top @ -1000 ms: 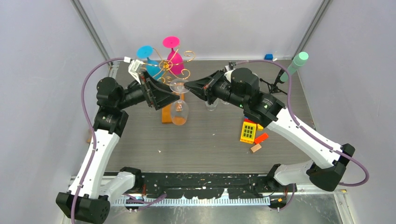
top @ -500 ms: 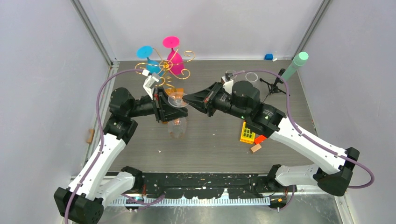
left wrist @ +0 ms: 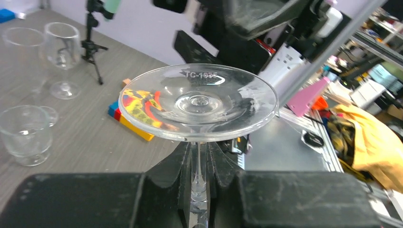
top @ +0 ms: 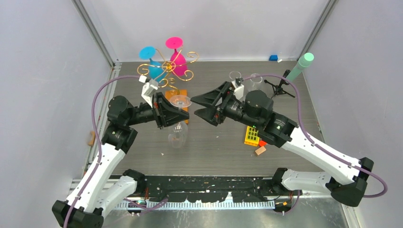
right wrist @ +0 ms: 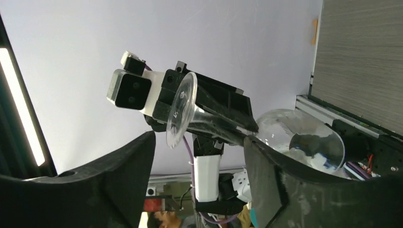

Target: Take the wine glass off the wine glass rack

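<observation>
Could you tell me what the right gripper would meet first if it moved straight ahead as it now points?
Probably the foot of the wine glass, straight ahead of the open right gripper; the left gripper clamps its stem. Depth is uncertain.

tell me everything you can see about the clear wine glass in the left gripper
Clear wine glass, glass or plastic: wide round foot with raised lettering, thin stem, empty rounded bowl. It is inverted, foot up, in the air, off the rack. The left gripper is shut on its stem; the open right gripper is beside the foot, not touching.
</observation>
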Controlling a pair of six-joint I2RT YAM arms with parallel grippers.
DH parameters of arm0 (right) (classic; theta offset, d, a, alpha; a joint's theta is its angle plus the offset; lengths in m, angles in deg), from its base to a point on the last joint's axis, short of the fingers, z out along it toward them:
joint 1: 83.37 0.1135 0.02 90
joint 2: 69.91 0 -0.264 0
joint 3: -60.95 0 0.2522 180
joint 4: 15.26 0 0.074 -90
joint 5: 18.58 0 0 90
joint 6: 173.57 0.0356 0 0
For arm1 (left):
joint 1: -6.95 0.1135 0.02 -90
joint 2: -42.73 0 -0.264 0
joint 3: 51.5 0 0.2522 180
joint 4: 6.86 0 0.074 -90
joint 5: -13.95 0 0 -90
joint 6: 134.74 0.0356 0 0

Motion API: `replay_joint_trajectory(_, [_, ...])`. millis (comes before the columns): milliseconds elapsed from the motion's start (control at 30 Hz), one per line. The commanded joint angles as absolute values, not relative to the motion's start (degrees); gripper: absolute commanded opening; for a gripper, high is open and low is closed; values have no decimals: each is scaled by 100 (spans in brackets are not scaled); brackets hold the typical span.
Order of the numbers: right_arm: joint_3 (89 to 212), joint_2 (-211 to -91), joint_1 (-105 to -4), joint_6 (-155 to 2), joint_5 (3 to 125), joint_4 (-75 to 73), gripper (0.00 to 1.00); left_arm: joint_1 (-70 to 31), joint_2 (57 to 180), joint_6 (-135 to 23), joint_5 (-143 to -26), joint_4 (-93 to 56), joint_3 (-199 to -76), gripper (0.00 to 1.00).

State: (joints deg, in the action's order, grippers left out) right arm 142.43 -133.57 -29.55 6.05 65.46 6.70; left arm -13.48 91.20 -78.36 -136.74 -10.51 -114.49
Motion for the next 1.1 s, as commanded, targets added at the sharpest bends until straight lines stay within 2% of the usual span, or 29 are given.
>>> replay_joint_trajectory(0, [13842,-12582,-2976,-157,7326,207,79,-1292,8799,-7687,-12701,-1183,-11537,0])
replay_joint_trajectory(133, [12997,-11982,-2976,-549,7780,-339,85,-1292,8709,-7843,-11950,-1260,-11697,0])
replay_joint_trajectory(267, [12321,-11811,-2978,-607,7412,-1087,88,-1292,8709,-8571,-11122,-675,-11878,0])
replay_joint_trajectory(433, [12242,-12136,-2960,-679,6506,-2141,89,-1290,8711,-9490,-9908,-277,-12146,0])
replay_joint_trajectory(567, [12486,-12545,-2823,-845,6238,-2633,88,-1292,8676,-10100,-9258,-289,-12314,0])
replay_joint_trajectory(633, [12576,-12737,-2770,-909,6204,-2961,86,-1292,8628,-10221,-8947,-420,-12354,0])
replay_joint_trajectory(767, [12651,-13053,-2714,-820,6159,-3788,72,-1292,8501,-10386,-8329,-638,-12338,0])
replay_joint_trajectory(867, [12717,-13277,-2704,-704,6176,-4187,57,-1292,8472,-10492,-8065,-621,-12355,0])
replay_joint_trajectory(967, [12792,-13436,-2688,-614,6172,-4494,52,-1292,8507,-10613,-7963,-621,-12445,0])
replay_joint_trajectory(1067, [12884,-13617,-2686,-604,6251,-4611,50,-1292,8550,-10719,-7941,-621,-12545,0])
